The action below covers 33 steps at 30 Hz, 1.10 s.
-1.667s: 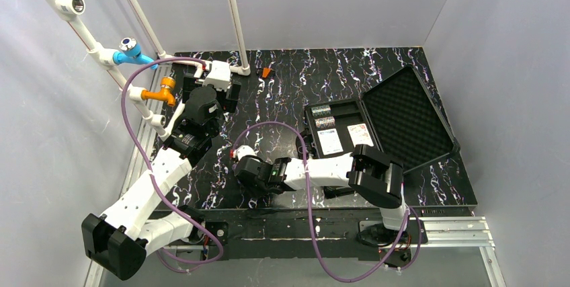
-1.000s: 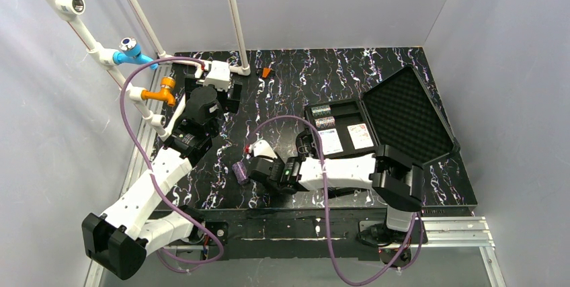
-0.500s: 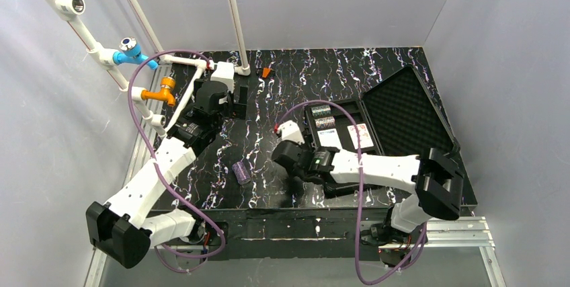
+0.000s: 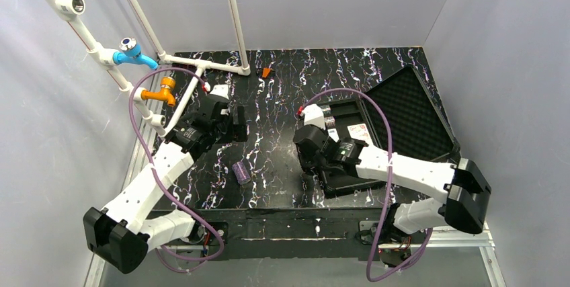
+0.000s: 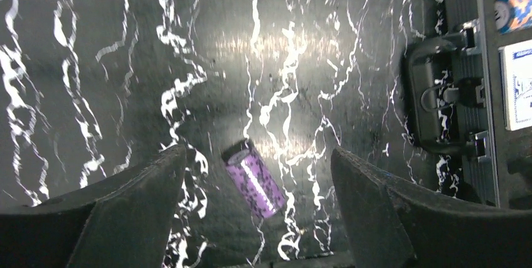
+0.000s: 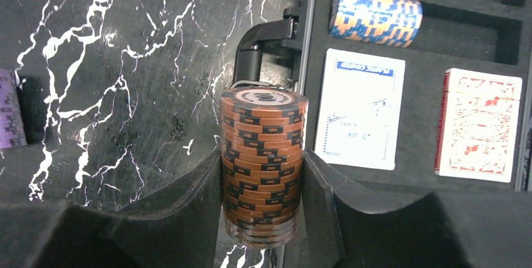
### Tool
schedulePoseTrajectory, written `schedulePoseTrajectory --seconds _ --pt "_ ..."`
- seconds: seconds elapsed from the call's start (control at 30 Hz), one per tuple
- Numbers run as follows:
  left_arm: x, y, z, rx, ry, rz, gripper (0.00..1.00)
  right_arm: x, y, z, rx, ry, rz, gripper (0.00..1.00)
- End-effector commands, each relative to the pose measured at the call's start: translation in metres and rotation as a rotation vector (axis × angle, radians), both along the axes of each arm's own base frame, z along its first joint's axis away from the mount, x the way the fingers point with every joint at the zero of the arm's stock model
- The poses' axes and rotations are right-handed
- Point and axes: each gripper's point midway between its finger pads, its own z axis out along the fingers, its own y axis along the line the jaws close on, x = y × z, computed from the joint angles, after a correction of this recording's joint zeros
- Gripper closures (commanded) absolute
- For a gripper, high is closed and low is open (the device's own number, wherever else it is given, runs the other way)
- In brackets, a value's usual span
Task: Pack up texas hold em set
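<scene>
From above, your left end effector (image 4: 237, 124) hangs over the worktop (image 4: 282, 78) - the purple chips (image 4: 240, 172) lie on their side close by. Your left wrist view shows its fingers wide apart above those chips. Your right wrist view shows the right end effector (image 6: 263, 177) clamped on the brown chips (image 6: 263, 127), beside the open case (image 6: 439, 45) - a blue card pack (image 6: 359, 108) and a red card pack (image 6: 478, 123) lie inside.

Right claw (image 6: 262, 180) carried brown stack (image 6: 263, 149) toward case (image 4: 410, 112); left claw (image 5: 258, 155) approached purple stack (image 5: 254, 181).
</scene>
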Motion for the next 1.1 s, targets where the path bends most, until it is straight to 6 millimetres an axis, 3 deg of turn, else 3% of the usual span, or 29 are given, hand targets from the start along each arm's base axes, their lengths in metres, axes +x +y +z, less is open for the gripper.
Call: schedulePoseTrajectory --seconds 0.0,0.27,0.5,0.73,1.07 --pt "-0.033 -0.001 -0.03 -0.057 0.179 0.066 0.18 0.017 -0.008 0.035 0.081 -0.109 -0.057 0.99" --pt "-0.051 0.008 -0.073 -0.069 0.303 0.223 0.3 0.018 -0.022 0.043 0.091 -0.131 -0.084 0.99" --pt "-0.059 0.005 -0.103 -0.072 0.376 0.251 0.39 0.018 -0.033 0.054 0.114 -0.159 -0.109 0.99" --pt "-0.06 -0.009 -0.126 -0.112 0.43 0.222 0.41 0.017 -0.04 0.056 0.127 -0.168 -0.12 0.99" --pt "-0.068 -0.004 -0.147 -0.066 0.489 0.257 0.48 0.016 -0.043 0.052 0.126 -0.164 -0.124 0.99"
